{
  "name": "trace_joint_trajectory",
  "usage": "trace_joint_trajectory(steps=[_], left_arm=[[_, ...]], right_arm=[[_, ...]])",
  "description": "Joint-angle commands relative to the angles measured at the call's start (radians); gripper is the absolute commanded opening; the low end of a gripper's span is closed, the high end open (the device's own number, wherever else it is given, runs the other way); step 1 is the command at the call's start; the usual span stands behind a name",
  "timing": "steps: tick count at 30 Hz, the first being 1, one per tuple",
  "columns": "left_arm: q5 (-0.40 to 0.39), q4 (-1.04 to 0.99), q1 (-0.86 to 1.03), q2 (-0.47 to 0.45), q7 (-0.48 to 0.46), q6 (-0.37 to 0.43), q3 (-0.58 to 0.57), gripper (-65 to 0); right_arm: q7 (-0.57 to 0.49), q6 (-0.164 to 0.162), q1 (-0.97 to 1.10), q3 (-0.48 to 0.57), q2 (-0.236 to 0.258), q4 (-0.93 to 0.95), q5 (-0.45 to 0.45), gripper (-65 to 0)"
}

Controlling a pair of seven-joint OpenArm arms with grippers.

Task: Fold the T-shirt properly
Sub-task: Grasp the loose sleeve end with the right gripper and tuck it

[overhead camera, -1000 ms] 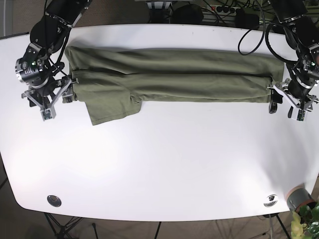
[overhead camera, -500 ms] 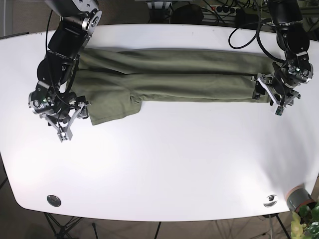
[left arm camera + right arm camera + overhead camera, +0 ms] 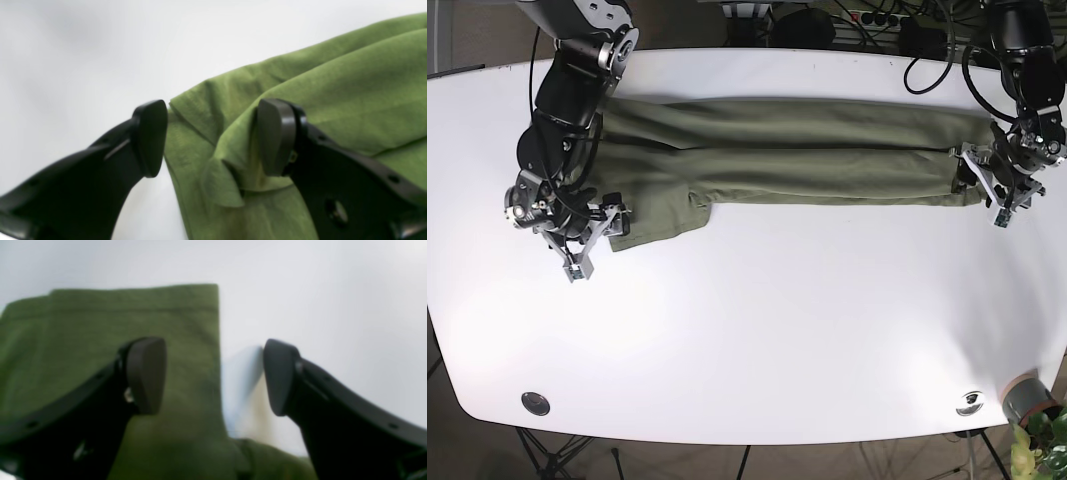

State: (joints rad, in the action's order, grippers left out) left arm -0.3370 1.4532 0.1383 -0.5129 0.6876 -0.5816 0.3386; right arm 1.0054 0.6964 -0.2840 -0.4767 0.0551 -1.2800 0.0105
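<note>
We are holding both grippers wide apart. The left gripper (image 3: pixel 213 136) is straddling the green T-shirt (image 3: pixel 777 150) end on the white table (image 3: pixel 777 330); the right gripper (image 3: pixel 213 376) is straddling its sleeve edge.

The right wrist view is blurred, so the T-shirt (image 3: pixel 110 340) sleeve's weave and hem smear together. In the left wrist view the T-shirt runs off the right and bottom edges. From the base view both grippers' jaws are too small to judge. At the bench's (image 3: pixel 767 330) bottom-right corner a pot (image 3: pixel 1027 397) is cropped.
</note>
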Motion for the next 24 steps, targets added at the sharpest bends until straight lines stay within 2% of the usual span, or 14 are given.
trace_joint_trajectory(steps=[1, 5, 12, 13, 14, 17, 19, 20, 21, 24], left_arm=[[-0.007, 0.011, -0.007, -0.023, -0.021, -0.001, 0.003, -25.4], [-0.007, 0.008, -0.007, -0.017, -0.021, -0.001, 0.001, -25.4], [-0.006, 0.005, -0.006, 0.006, -0.022, -0.001, 0.006, -25.4], [-0.006, 0.001, -0.006, 0.006, -0.022, -0.001, 0.006, -25.4], [-0.006, -0.006, -0.006, 0.006, -0.022, -0.001, 0.006, -25.4], [-0.006, -0.032, -0.012, 0.004, -0.024, -0.001, 0.004, -25.4], [-0.006, -0.044, -0.013, -0.003, -0.036, -0.001, 0.006, -25.4], [-0.006, -0.045, -0.012, -0.01, -0.045, -0.001, 0.004, -25.4], [-0.006, -0.049, -0.012, -0.01, -0.055, -0.001, 0.003, -25.4], [-0.006, -0.065, -0.012, -0.011, -0.064, -0.001, 0.001, -25.4]], right_arm=[[-0.006, 0.002, -0.008, 0.036, 0.001, -0.013, 0.018, -21.2], [-0.006, 0.002, 0.009, 0.082, -0.019, -0.019, 0.018, -21.2], [-0.007, 0.002, 0.027, 0.086, -0.047, -0.014, 0.013, -21.6], [-0.009, 0.002, 0.027, 0.083, -0.048, -0.014, 0.012, -23.1], [-0.016, 0.002, 0.027, 0.083, -0.048, -0.013, 0.012, -25.4], [-0.047, 0.002, 0.029, 0.088, -0.048, -0.014, 0.01, -39.0], [-0.05, 0.002, 0.03, 0.088, -0.048, -0.017, 0.01, -55.6], [-0.05, 0.002, 0.03, 0.086, -0.048, -0.019, 0.012, -61.4], [-0.05, 0.002, 0.03, 0.085, -0.048, -0.02, 0.015, -63.7], [-0.049, 0.002, 0.035, 0.083, -0.048, -0.069, 0.018, -60.9]])
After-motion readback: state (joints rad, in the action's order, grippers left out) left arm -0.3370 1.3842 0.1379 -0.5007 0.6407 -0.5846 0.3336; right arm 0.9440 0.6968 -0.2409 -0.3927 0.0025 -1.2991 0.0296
